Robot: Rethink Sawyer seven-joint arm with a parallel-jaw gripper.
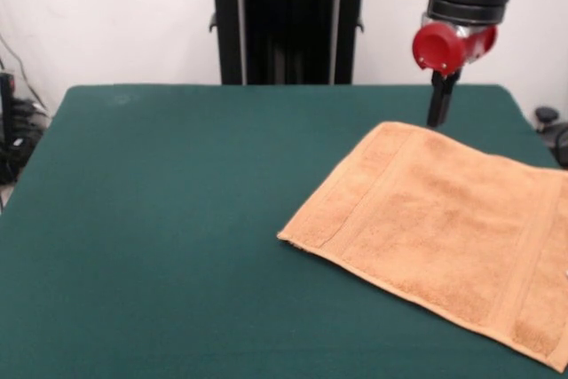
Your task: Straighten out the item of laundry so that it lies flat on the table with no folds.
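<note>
Flat towel (444, 228) covers table (160, 219); jaws (440, 113) above its edge, state unclear.

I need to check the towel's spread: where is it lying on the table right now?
In the front view the towel lies spread on the table's right side, running off the right edge, its far edge just below the gripper.

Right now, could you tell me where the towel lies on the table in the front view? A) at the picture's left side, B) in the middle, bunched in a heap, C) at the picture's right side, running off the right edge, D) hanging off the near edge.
C: the towel lies spread flat on the picture's right side of the green table, cut by the right edge, with the tool at its far edge.
</note>
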